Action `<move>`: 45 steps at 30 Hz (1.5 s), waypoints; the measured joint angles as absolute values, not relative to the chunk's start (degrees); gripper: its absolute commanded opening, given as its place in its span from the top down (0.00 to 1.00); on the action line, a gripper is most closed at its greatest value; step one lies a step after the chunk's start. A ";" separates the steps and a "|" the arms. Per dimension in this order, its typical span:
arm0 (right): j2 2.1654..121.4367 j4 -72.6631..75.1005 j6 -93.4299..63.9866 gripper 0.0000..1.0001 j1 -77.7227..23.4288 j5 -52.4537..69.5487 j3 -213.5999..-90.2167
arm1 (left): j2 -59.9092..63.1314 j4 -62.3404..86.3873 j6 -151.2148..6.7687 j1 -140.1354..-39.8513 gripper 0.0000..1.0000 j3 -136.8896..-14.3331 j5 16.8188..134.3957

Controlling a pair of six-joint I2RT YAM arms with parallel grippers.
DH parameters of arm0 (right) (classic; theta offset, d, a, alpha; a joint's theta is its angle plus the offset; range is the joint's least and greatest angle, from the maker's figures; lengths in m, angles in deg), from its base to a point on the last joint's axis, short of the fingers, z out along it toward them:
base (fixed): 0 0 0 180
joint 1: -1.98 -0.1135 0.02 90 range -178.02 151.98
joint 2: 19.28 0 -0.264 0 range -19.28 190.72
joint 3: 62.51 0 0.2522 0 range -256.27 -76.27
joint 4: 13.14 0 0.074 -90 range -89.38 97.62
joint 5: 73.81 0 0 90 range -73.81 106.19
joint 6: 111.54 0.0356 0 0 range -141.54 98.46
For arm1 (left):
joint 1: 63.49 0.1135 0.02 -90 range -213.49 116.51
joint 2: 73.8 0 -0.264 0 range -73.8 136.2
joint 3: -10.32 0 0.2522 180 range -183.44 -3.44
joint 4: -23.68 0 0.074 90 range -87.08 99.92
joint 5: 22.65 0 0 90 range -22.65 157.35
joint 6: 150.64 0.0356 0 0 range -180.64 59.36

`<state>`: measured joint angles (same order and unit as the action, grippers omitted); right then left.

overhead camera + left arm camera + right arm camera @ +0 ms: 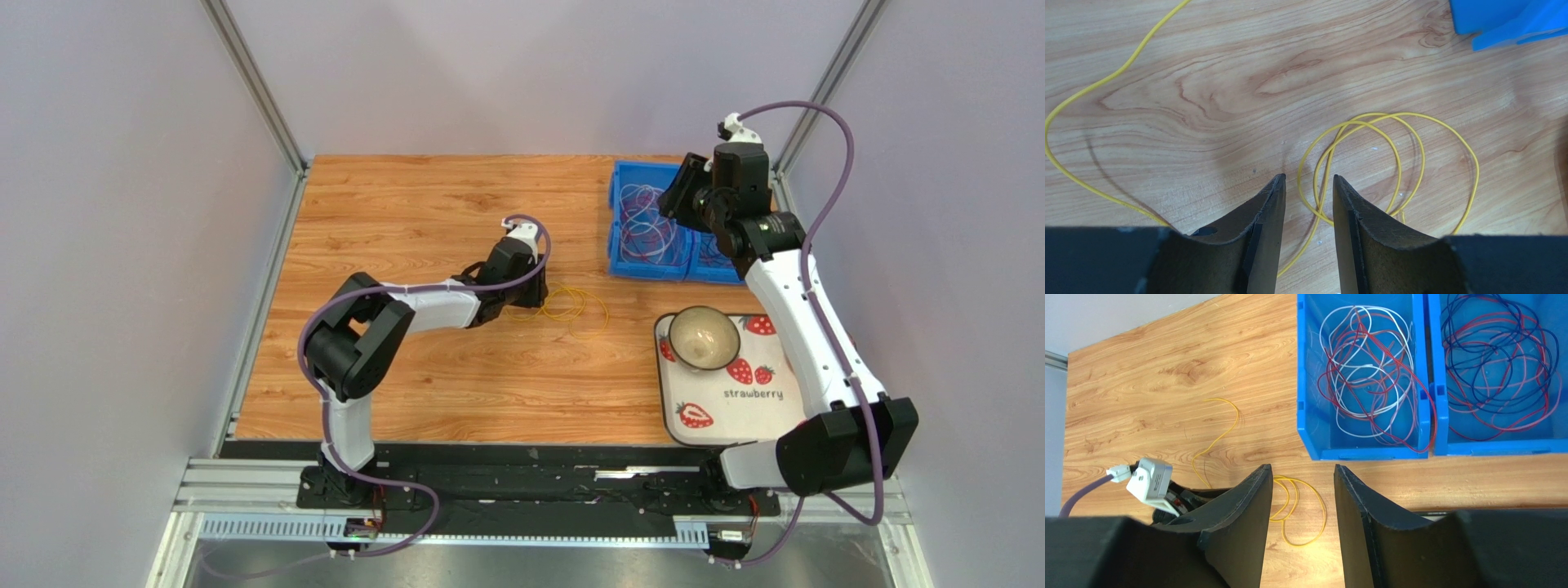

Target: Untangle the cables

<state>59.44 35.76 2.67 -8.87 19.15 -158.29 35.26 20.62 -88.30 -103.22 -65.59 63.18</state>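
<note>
A yellow cable [570, 304] lies in loose loops on the wooden table, apart from the rest. My left gripper [537, 294] hovers low over its near end and is closing. In the left wrist view one strand of the yellow cable [1399, 162] runs on the table between the fingers of the left gripper [1309, 180], not pinched. White and red cables [1364, 373] are tangled in the left blue bin [1370, 454]. Red and dark blue cables [1499, 367] fill the right blue bin [1499, 447]. My right gripper [1303, 468] hangs open and empty high above the bins [669, 227].
A bowl [703, 337] sits on a strawberry-print tray [736, 398] at the front right, just in front of the bins. Metal frame posts rise at the table's back corners. The left arm's wrist [1149, 481] shows beside the yellow cable [1325, 511].
</note>
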 measured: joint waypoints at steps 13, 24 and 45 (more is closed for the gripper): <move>51.39 35.91 2.74 0.54 -8.87 18.98 -152.52 | 37.14 17.80 -89.37 -103.22 1.00 -67.41 63.12; 43.96 36.59 2.65 0.49 -9.35 8.70 -145.86 | 26.89 14.06 -86.10 -103.24 1.00 -65.59 66.02; 48.07 30.27 2.10 0.42 -22.18 -1.13 -141.09 | 6.69 7.26 -82.10 -104.73 1.00 -66.62 69.94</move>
<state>48.07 30.27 2.10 -22.18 -1.13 -141.09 6.69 7.26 -82.10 -104.73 -66.62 69.94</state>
